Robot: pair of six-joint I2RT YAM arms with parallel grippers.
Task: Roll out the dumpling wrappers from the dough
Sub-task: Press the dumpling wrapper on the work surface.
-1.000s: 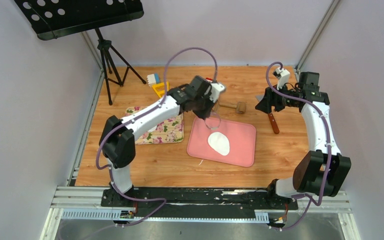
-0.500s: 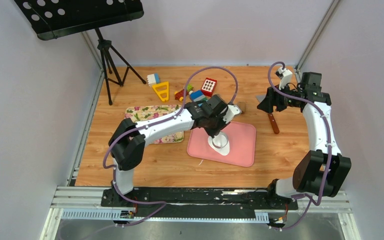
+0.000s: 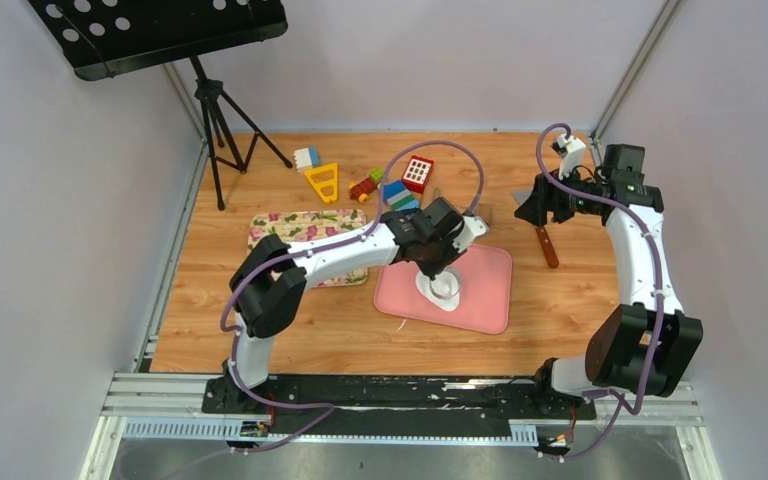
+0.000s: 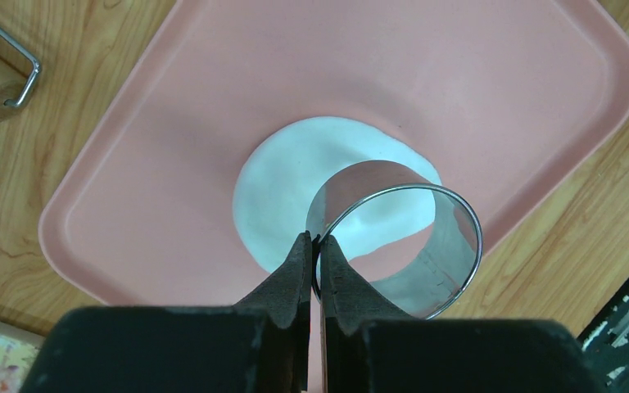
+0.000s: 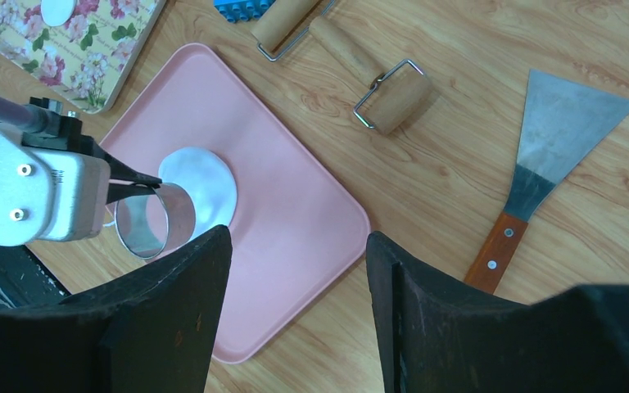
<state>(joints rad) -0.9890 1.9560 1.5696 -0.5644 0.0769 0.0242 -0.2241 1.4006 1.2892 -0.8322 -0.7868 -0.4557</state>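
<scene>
A flattened white sheet of dough point(image 4: 295, 180) lies on the pink tray point(image 4: 459, 74), also seen as dough point(image 5: 205, 184) from the right wrist. My left gripper point(image 4: 317, 239) is shut on the wall of a small metal ring point(image 4: 374, 173) and holds it over the sheet; contact with the dough cannot be told. From above, the left gripper point(image 3: 438, 268) and ring point(image 3: 444, 288) cover part of the dough point(image 3: 454, 302). One round wrapper point(image 5: 57, 10) rests on the floral board point(image 5: 90, 57). My right gripper point(image 3: 526, 208) hangs open and empty at the back right.
A metal scraper point(image 3: 546, 245) with a wooden handle lies right of the tray. Two wooden rolling pins point(image 5: 352, 57) lie behind the tray. Toy blocks point(image 3: 400, 185) sit at the back. The floral board point(image 3: 305, 235) is left of the tray, a tripod point(image 3: 220, 120) at the far left.
My left arm has carried the ring from behind the tray's back edge forward and down over the dough sheet. The right arm has not moved.
</scene>
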